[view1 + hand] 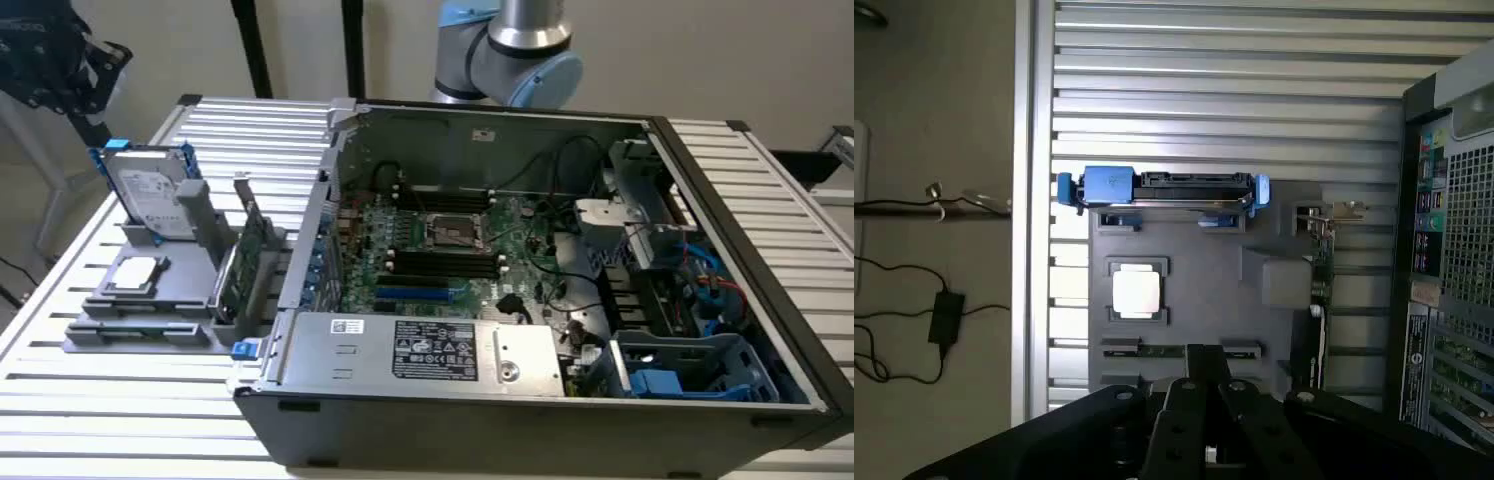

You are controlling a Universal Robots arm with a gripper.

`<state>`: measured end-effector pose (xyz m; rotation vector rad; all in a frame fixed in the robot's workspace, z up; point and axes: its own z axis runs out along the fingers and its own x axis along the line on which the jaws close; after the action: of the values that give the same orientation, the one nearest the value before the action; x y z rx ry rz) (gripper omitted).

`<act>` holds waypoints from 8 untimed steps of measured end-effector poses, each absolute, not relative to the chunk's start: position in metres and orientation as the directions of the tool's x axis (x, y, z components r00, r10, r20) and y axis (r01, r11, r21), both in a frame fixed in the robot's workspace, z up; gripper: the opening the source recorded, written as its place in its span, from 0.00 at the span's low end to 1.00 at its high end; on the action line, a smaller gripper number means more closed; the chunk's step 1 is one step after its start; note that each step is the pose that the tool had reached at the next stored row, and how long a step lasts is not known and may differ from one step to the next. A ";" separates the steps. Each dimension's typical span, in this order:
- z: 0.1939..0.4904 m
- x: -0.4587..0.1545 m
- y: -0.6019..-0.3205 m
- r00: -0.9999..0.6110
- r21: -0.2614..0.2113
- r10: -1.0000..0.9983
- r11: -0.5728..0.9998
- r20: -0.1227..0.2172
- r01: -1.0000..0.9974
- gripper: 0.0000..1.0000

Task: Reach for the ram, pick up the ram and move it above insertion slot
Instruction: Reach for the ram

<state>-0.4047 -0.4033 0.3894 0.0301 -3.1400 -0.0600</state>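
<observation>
The ram (1154,351) is a thin green stick lying in a slot of the grey holder (1194,250), seen edge-on. My gripper (1204,368) hangs above the holder, its black fingers pressed together and shut on nothing, their tips over the middle of the ram. In the exterior view the gripper (60,70) is high at the exterior view's left, above the holder (147,310). The black insertion slots (441,265) lie on the motherboard inside the open computer case (534,400).
The holder also carries an upright hard drive with blue rails (147,190), a square processor (1136,292) and a broader green card with a metal bracket (247,265). The slatted metal table (120,410) ends at the exterior view's left. Cables lie on the floor (914,320).
</observation>
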 end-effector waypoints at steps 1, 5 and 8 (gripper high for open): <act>0.389 -0.405 -0.403 -1.000 0.038 -0.019 0.999 0.001 -0.019 0.11; 0.390 -0.405 -0.403 -1.000 0.038 -0.019 0.999 0.001 -0.019 0.11; 0.390 -0.405 -0.403 -1.000 0.038 -0.019 0.999 0.000 -0.019 0.11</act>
<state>-0.4047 -0.4033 0.3895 0.0300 -3.1400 -0.0600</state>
